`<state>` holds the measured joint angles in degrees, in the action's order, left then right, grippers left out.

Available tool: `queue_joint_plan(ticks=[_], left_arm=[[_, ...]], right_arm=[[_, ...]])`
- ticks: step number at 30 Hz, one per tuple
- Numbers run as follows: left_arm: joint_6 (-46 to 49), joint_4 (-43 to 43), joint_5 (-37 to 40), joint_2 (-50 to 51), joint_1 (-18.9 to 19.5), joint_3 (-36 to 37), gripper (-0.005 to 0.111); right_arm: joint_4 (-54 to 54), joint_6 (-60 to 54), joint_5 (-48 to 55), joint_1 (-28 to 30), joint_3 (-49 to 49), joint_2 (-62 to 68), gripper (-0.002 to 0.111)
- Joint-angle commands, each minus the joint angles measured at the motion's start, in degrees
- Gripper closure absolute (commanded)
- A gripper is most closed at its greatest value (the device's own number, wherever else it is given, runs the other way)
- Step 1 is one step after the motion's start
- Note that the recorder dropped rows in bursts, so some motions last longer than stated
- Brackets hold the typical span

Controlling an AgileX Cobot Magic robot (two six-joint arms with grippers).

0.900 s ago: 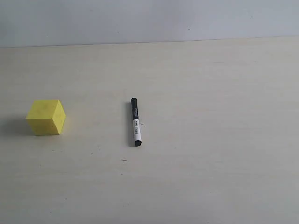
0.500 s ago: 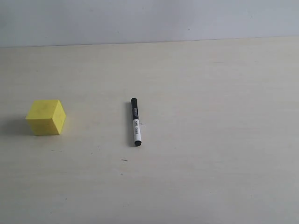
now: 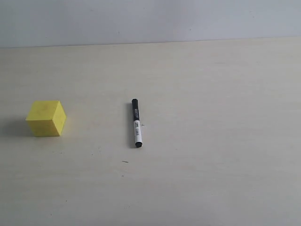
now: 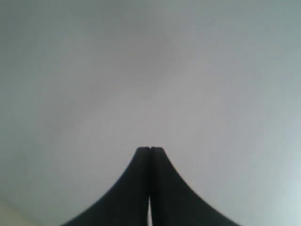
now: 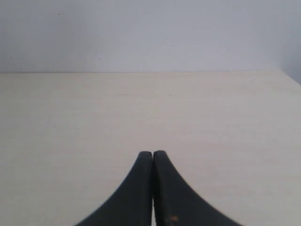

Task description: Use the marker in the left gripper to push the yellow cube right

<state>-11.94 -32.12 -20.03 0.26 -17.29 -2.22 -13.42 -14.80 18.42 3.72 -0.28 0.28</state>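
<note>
Marker (image 3: 136, 123): lay flat and loose on the table (image 3: 211, 117), black cap toward the far wall (image 3: 141, 21), white barrel and black end toward the camera; it was not in either gripper's grasp.
Yellow cube (image 3: 46, 118): sat squarely on the table, well apart from the marker, on the left arm's side of it.
Left gripper (image 4: 149, 149): fingers were pressed together tip to tip and held nothing; ahead of them was only a plain, blurred grey surface. It showed only in its own wrist view, so how far it was from the marker or cube could not be told.
Right gripper (image 5: 153, 153): fingers were likewise closed flat against each other and empty, hanging over bare tabletop, pointed toward the table's far edge and the wall behind it.
</note>
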Motion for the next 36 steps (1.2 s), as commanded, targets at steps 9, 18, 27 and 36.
queue_joint_plan(ticks=[9,18,27,36], left_arm=[[23.89,0.36,23.45,34.93,0.15,-35.41,0.107],[15.06,10.45,64.95,78.08,-3.12,-56.98,0.107],[-18.19,31.54,77.77,98.63,-22.28,-70.88,0.107],[-20.74,31.54,85.58,114.86,-24.80,-88.09,0.107]], right_arm=[[0.34,-0.11,-0.77,0.24,0.28,-0.28,0.108],[0.34,-0.11,-0.77,0.24,0.28,-0.28,0.108],[0.34,-0.11,-0.77,0.24,0.28,-0.28,0.108],[0.34,-0.11,-0.77,0.24,0.28,-0.28,0.108]])
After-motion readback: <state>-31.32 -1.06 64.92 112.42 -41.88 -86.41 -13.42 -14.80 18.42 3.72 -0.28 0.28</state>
